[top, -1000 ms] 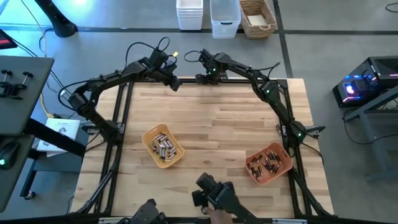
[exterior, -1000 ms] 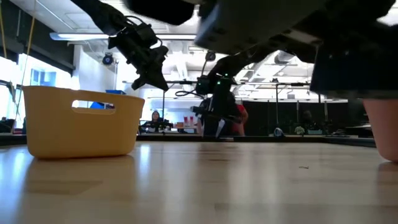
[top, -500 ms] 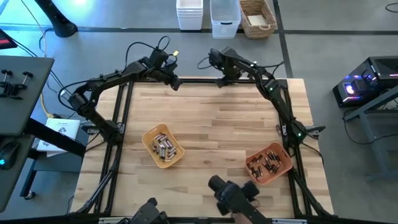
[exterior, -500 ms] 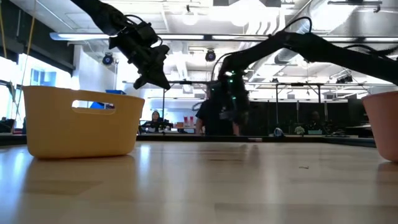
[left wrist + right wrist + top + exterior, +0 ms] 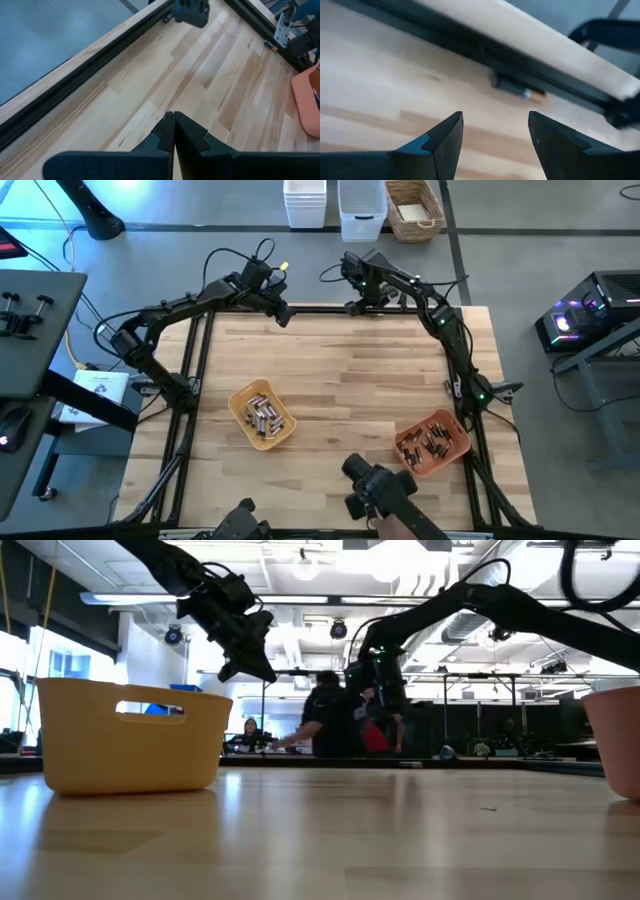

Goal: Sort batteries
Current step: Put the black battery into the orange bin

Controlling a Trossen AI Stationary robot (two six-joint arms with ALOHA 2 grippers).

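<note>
The batteries (image 5: 264,418) lie sorted in two trays on the worktop (image 5: 340,370): silvery cells in the yellow tray (image 5: 262,416) left of centre, dark coppery cells (image 5: 431,442) in the orange tray (image 5: 432,443) near the right edge. One more battery (image 5: 519,91) lies alone on the wood against the dark frame rail (image 5: 470,47) at the worktop's far edge, seen in the right wrist view just ahead of the right end effector (image 5: 495,135), whose fingers stand spread apart and hold nothing. In the high view that end effector (image 5: 362,302) hangs over the far edge. The left end effector (image 5: 281,313) hovers at the far edge too, clenched with nothing between its fingers (image 5: 173,131).
</note>
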